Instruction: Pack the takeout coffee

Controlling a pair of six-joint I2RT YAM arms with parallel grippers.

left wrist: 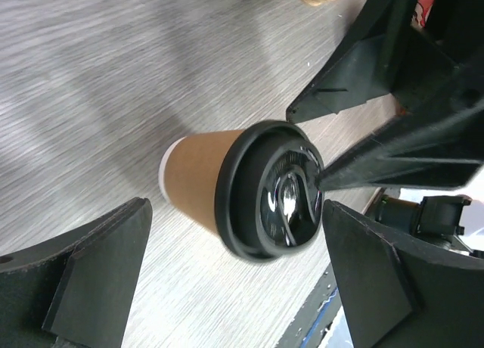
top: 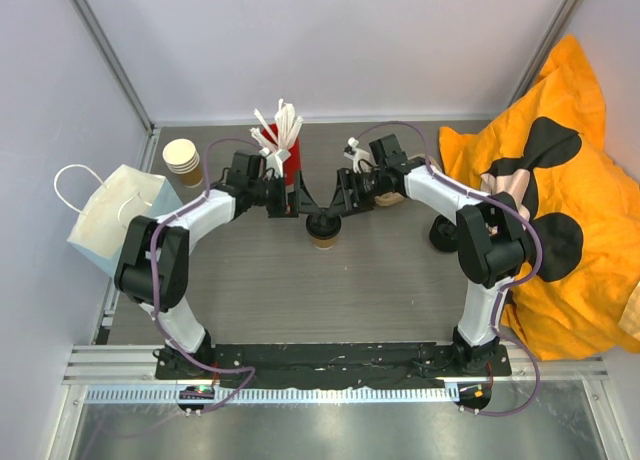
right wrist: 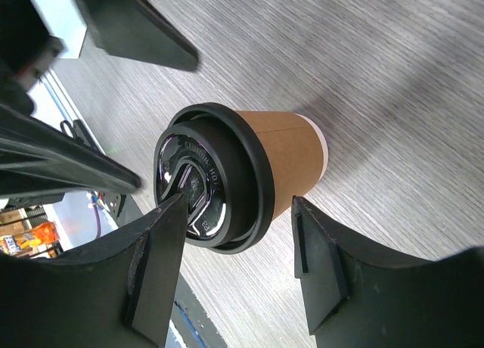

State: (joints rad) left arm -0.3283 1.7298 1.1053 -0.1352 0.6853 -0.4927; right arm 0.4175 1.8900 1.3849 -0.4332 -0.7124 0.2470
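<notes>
Fingers of the left gripper stand wide apart, one on each side of the coffee and clear of it. Fingers of the right gripper are partly apart around its black lid, one tip against the lid's top. They do not clamp it. The coffee stands upright on the table, just on the near side of the red cup, with both grippers at the coffee's lid.

Bright even light; soft shadows on the table, glare on the lid of the takeout coffee, jaws blurred.
</notes>
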